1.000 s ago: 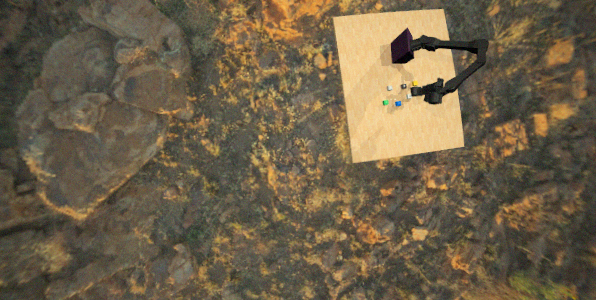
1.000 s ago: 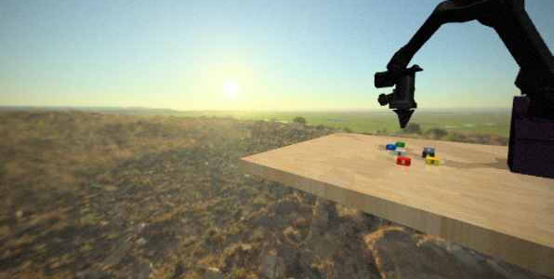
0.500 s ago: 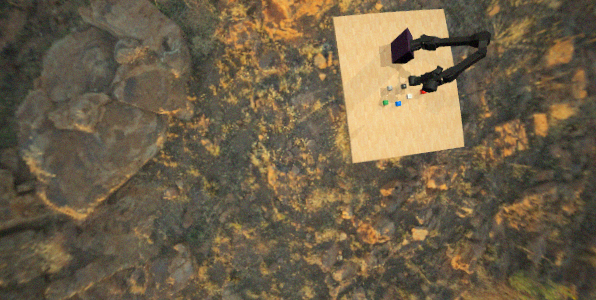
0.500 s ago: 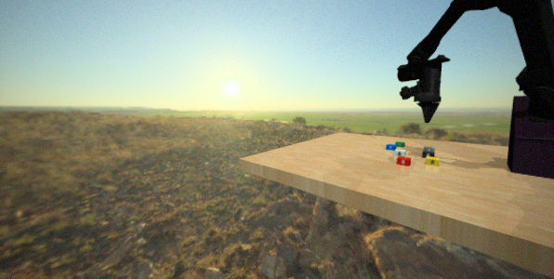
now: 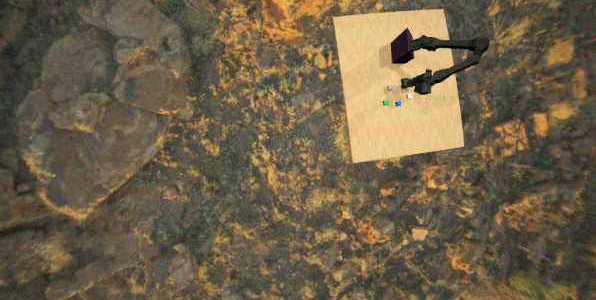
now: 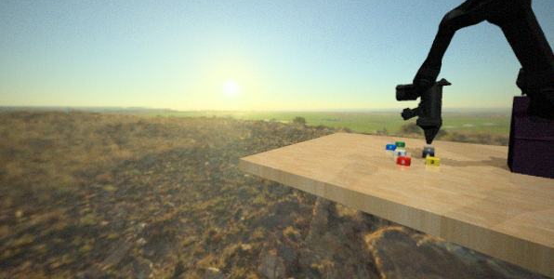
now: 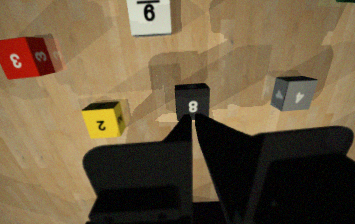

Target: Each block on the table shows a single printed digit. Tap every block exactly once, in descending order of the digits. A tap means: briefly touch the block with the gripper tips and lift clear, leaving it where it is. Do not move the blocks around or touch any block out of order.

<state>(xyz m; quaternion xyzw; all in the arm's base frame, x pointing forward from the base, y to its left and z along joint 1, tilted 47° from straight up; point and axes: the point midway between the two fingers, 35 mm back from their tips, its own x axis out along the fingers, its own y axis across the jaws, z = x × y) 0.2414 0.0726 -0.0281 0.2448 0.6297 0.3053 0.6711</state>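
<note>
My gripper is shut and empty, its tips closed to a point just above the black block with an 8. In the wrist view the yellow 2 block lies to the left of it and the grey 4 block to the right. The white 9 block and the red 3 block lie farther off. The exterior view also shows the yellow block, the red block, the white block, a blue block and a green block.
The blocks sit on a wooden table above rocky ground. The arm's dark purple base box stands at the table's back. From above, the blue block and the green block lie beside the arm.
</note>
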